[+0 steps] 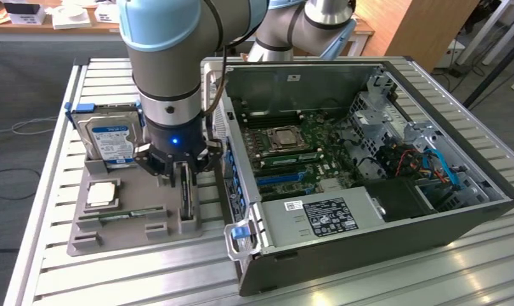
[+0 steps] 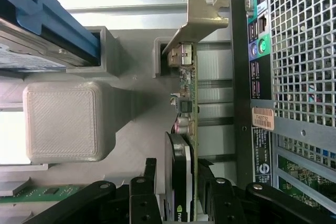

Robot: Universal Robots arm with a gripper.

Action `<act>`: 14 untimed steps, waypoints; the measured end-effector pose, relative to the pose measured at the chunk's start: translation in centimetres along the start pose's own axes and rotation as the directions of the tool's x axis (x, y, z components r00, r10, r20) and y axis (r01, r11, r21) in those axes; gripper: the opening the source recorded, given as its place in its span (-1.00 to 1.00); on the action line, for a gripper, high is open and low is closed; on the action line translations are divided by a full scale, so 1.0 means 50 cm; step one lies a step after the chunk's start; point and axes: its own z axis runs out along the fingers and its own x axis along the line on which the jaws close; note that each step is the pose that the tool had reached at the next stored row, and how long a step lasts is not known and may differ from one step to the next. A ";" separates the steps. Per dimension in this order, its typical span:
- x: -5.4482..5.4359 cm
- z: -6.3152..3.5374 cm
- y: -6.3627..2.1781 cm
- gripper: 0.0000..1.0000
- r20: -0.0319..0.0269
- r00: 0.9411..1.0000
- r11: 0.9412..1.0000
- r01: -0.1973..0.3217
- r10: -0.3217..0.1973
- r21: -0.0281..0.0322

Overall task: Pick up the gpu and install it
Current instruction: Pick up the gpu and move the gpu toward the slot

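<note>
The gpu (image 1: 187, 194) stands on edge in a slot of the grey holder tray (image 1: 112, 241), just beside the open computer case (image 1: 460, 220). In the wrist view the gpu (image 2: 187, 95) is seen edge-on, a dark green board with its pale metal bracket (image 2: 202, 19) at the far end. My gripper (image 1: 183, 177) has come straight down over the card. It is open, and the gripper (image 2: 178, 170) straddles the card's near end, with its black fingers (image 2: 150, 174) close on either side of the board.
The tray also holds a silver hard drive (image 1: 111, 137) in a blue carrier, a processor (image 1: 102, 194) and a green memory stick (image 1: 121, 217). The case lies open with its motherboard (image 1: 295, 156) exposed. Its perforated rear panel (image 2: 299, 51) is right beside the card.
</note>
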 end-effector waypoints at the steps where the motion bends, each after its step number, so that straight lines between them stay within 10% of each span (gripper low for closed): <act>1: 0.000 0.001 0.000 -0.14 0.000 1.000 1.000 0.000 0.000 0.000; 14: 0.002 0.008 0.001 -0.14 0.000 1.000 1.000 0.000 0.000 0.000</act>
